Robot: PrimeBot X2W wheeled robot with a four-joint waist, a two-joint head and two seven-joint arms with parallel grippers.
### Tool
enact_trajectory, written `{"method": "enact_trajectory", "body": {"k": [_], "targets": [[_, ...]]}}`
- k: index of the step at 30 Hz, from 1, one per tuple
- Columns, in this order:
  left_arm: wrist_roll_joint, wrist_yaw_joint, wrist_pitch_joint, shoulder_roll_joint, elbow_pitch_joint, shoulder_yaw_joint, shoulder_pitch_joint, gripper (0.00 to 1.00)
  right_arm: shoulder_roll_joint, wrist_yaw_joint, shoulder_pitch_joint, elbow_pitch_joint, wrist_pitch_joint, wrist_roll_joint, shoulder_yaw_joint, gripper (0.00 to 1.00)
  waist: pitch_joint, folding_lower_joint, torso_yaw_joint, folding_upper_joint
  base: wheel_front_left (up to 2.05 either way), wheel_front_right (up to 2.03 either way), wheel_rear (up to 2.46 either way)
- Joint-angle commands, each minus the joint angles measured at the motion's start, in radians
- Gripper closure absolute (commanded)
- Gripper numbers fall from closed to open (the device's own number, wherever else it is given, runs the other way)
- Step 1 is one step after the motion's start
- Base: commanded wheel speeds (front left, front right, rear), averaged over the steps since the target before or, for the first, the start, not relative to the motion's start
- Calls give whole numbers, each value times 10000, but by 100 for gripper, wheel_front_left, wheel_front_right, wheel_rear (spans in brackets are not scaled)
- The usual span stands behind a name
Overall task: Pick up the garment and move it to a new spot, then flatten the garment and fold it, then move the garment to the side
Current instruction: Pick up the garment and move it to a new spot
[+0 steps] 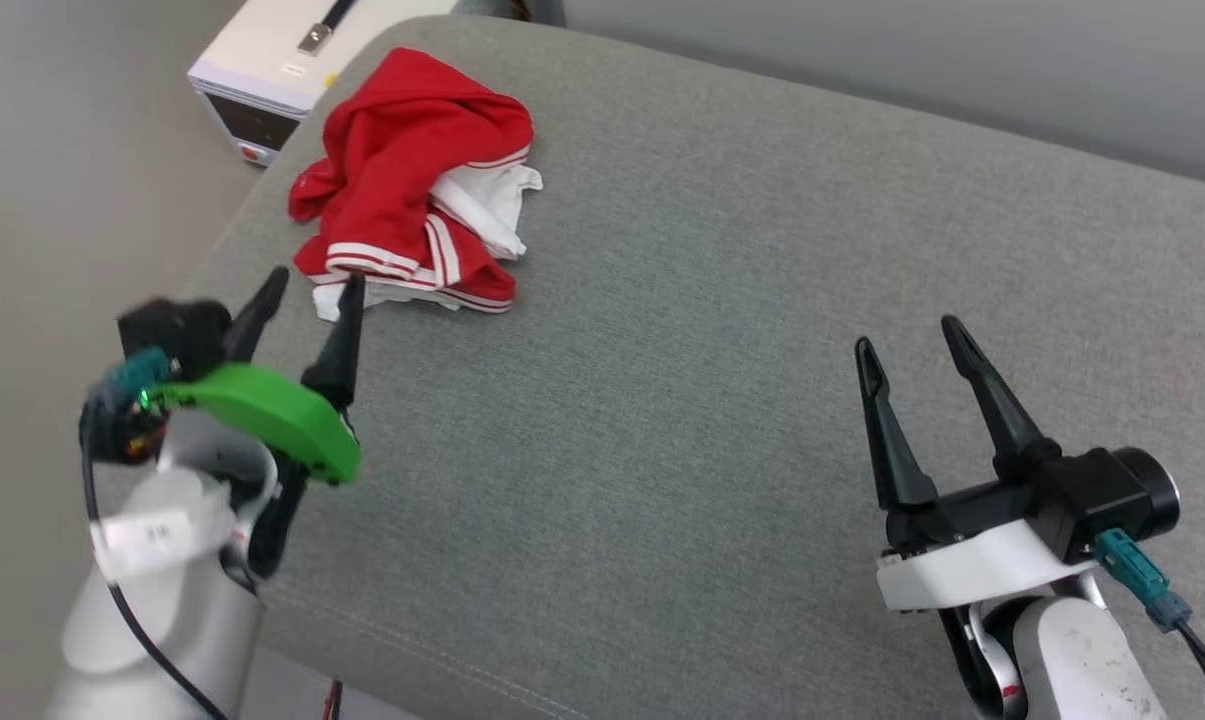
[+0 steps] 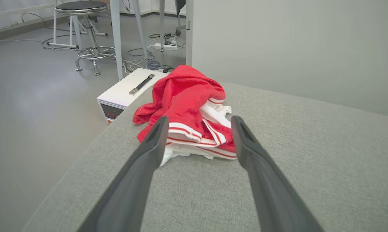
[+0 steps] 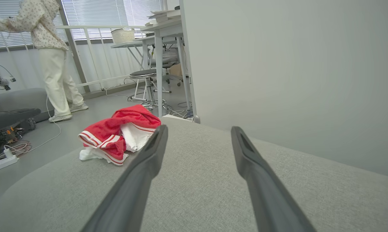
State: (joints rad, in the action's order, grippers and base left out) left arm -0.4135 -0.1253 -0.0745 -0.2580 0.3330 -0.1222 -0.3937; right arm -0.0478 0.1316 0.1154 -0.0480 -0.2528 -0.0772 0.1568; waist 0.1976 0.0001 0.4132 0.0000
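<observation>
Left end effector (image 1: 317, 277) (jaws apart) — garment (image 1: 402, 160) bunched just ahead, v. near.

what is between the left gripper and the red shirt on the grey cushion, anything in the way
Nothing visible stands in the way. The left gripper is open and points at the garment, its fingertips close to the near striped edge. The left wrist view shows just a short stretch of bare grey cushion in front of the heap.
</observation>
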Motion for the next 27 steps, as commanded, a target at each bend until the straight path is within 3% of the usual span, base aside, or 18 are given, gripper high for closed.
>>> {"method": "enact_trajectory", "body": {"k": [1,9,15,26,27], "targets": [[-358,-49,556,-397,149,-185,-643,0,-84,-9,263,-185,-90,117,45,0,1122,-1,-933,0,0,0,0],[-2486,-52,4845,-1925,1466,-565,-3324,0,-307,-9,852,-1045,-90,198,364,0,2408,-1,-1738,0,0,0,0],[-3193,-36,7099,-2591,2475,-551,-4412,0,-321,-9,1136,-1382,-90,352,508,0,3058,-1,-2274,0,0,0,0],[-3516,112,7899,-2882,4389,-452,-5173,0,-341,-9,1243,-1646,-90,459,556,0,3613,-1,-2799,0,0,0,0],[-3595,96,8064,-2832,4572,-490,-5156,44,-340,-9,1246,-1645,-90,468,550,0,3637,-1,-2804,0,0,0,0]]}}
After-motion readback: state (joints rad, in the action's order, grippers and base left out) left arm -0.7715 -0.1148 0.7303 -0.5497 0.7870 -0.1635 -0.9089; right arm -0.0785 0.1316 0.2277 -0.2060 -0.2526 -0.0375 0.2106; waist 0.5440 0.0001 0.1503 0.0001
